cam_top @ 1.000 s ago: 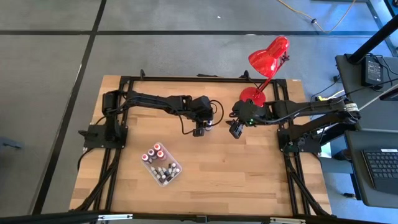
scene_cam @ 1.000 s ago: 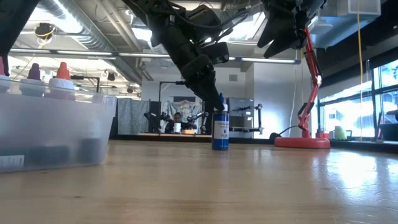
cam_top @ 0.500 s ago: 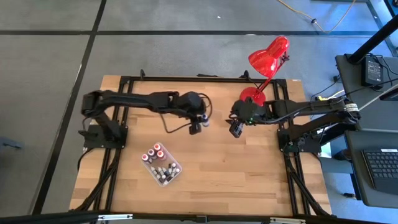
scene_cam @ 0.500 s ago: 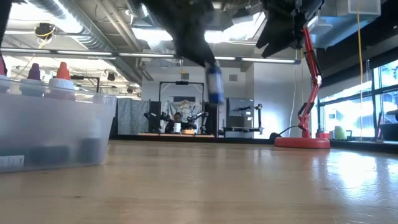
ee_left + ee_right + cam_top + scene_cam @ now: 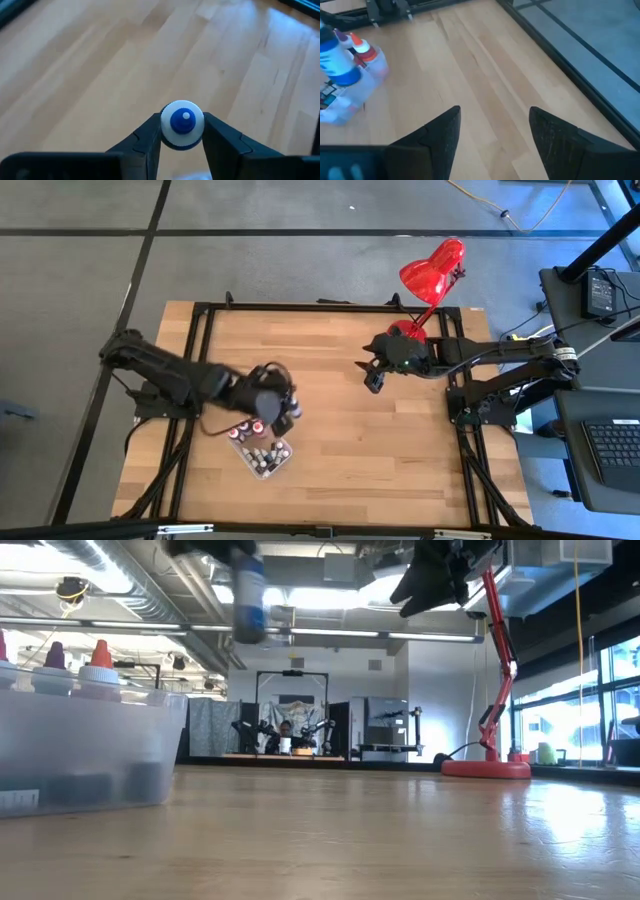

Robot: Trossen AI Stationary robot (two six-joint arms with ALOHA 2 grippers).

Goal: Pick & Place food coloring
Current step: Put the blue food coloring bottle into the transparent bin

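Left gripper (image 5: pixel 182 131) pinches the blue bottle (image 5: pixel 182 124) just below its cap; it is probably light, stiff, slippery. Right gripper (image 5: pixel 494 131) gapes empty.

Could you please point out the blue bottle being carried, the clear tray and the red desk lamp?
blue bottle (image 5: pixel 182 124): left wrist view, on its cap.
clear tray (image 5: pixel 90 755): low view, on its front wall.
red desk lamp (image 5: pixel 432 268): high view, on its shade.

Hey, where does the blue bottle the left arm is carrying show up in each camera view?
High view: blue bottle in the left gripper, above the clear tray.
Low view: top, left of centre.
Left wrist view: cap seen end-on between the jaws.
Right wrist view: far left edge.
Shared landmark: the clear tray.
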